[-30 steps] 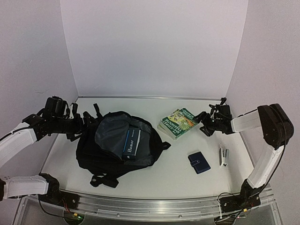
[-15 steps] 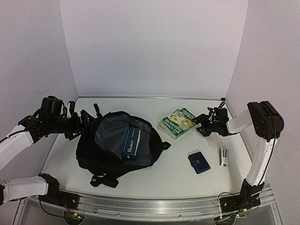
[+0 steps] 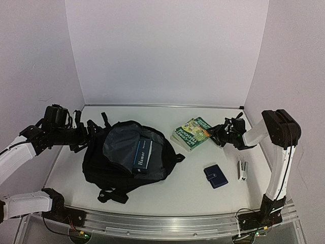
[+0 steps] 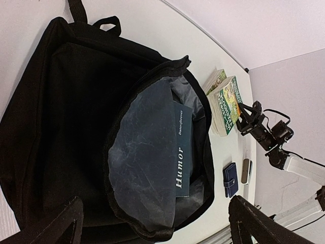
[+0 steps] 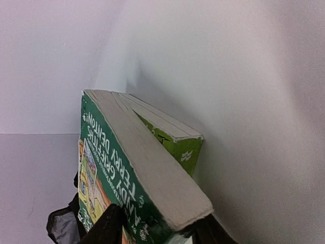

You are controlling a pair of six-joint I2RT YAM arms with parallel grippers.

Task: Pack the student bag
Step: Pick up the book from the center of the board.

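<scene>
I am working on the pick-up step. My right jaws are standing partly open astride a corner of the top green book (image 5: pixel 127 168), toward the far right corner of the tabletop (image 3: pixel 183 195). I cannot tell whether they are pinching it. My left jaws are hanging wide open and empty over the student bag (image 3: pixel 119 157), which is lying unzipped toward the left edge with a blue book (image 3: pixel 143 155) inside. The next move, I judge, is calling for a firm pinch, a lift and a carry across to the opening.
</scene>
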